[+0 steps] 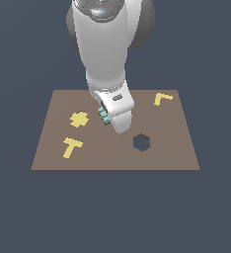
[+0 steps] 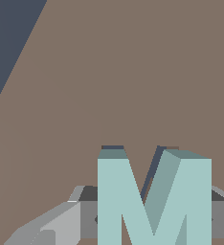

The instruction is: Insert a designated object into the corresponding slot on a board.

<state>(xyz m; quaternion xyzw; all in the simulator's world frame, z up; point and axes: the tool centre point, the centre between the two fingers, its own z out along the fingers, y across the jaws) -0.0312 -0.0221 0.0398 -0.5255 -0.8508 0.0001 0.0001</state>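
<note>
The light-teal M block (image 2: 152,201) fills the lower part of the wrist view, held between grey fingers (image 2: 61,222). My gripper (image 2: 150,222) is shut on it. Thin dark slivers of the slot (image 2: 112,147) show just past the M's far edge; the rest of the slot is hidden under the block. In the exterior view the gripper (image 1: 109,118) hangs low over the middle of the brown board (image 1: 176,153), with a bit of the teal M (image 1: 103,116) peeking out on its left side. The slot is hidden there by the hand.
On the board lie a yellow T-shaped piece (image 1: 71,147) at the front left, a yellow gear-like piece (image 1: 79,119) behind it and a yellow L-shaped piece (image 1: 162,98) at the back right. A dark hexagonal hole (image 1: 142,142) sits just right of the gripper.
</note>
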